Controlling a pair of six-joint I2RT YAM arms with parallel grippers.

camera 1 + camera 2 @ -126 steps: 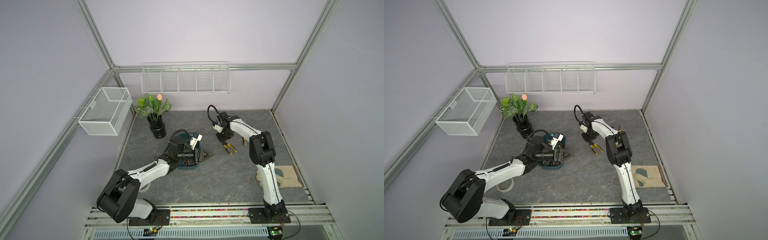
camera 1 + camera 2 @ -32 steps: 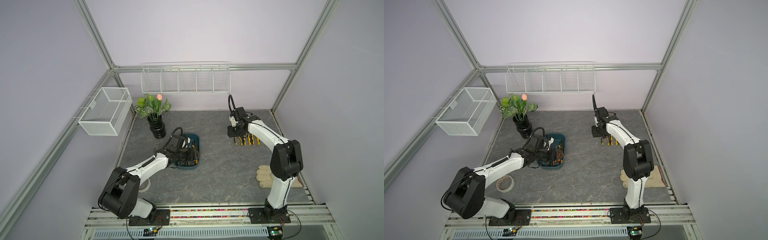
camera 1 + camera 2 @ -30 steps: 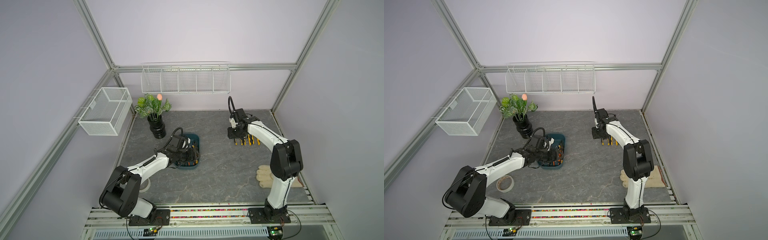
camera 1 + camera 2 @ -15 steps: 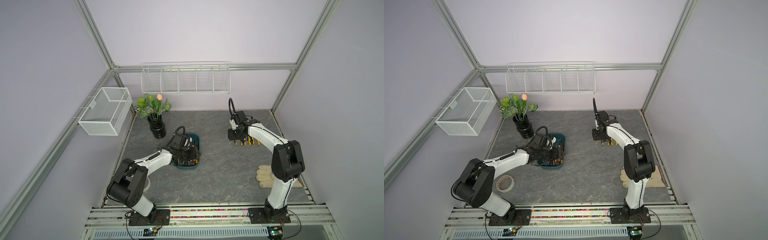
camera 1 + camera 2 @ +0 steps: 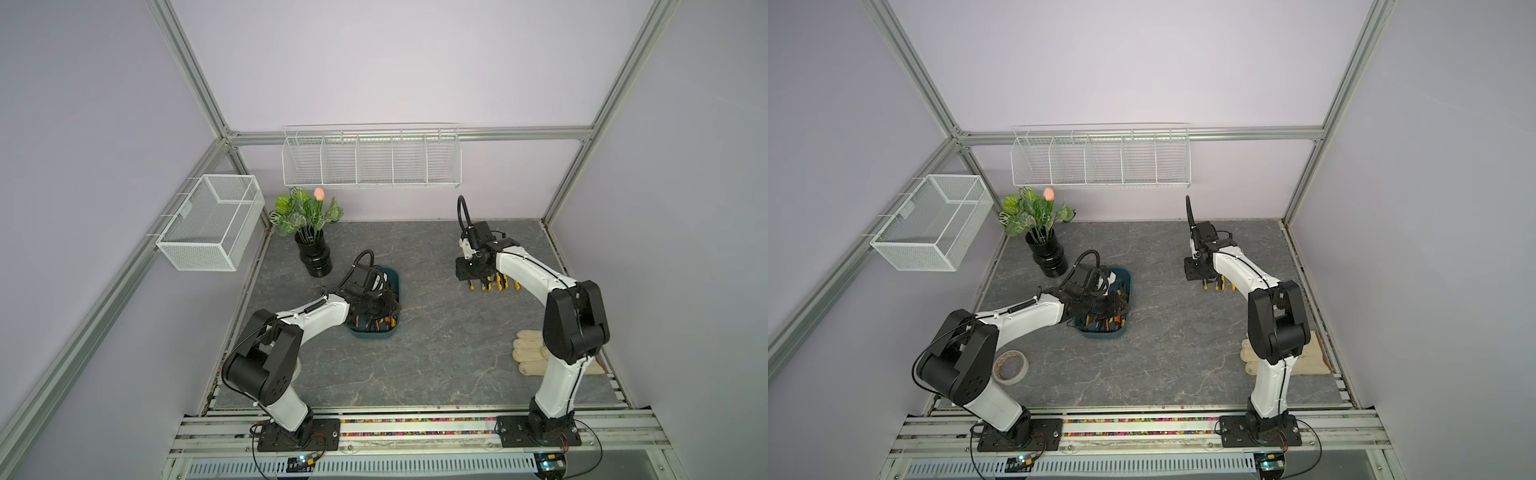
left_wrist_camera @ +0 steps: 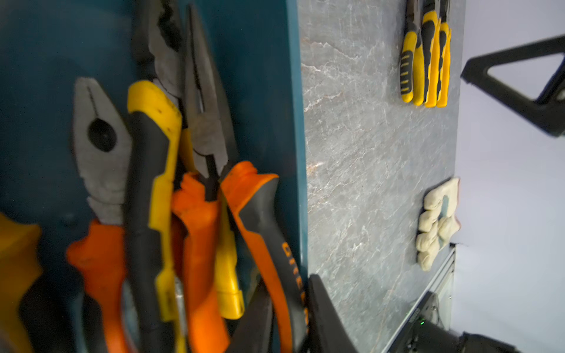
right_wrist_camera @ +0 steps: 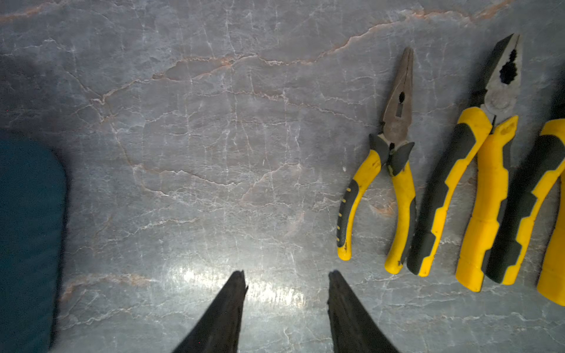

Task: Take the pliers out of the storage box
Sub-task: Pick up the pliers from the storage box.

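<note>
Left pincer [image 6: 289,287] closed on pliers [image 6: 260,214] pointing rearward.

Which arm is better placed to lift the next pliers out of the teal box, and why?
Left. The left gripper is inside the storage box, its fingers closed on the orange-handled pliers. The right gripper is open over bare table, beside the yellow-handled pliers, away from the box.

Grip lettering: orange letters on the orange-handled pliers [image 6: 260,226], too blurred for me to read.
Elsewhere: nothing I can read.
</note>
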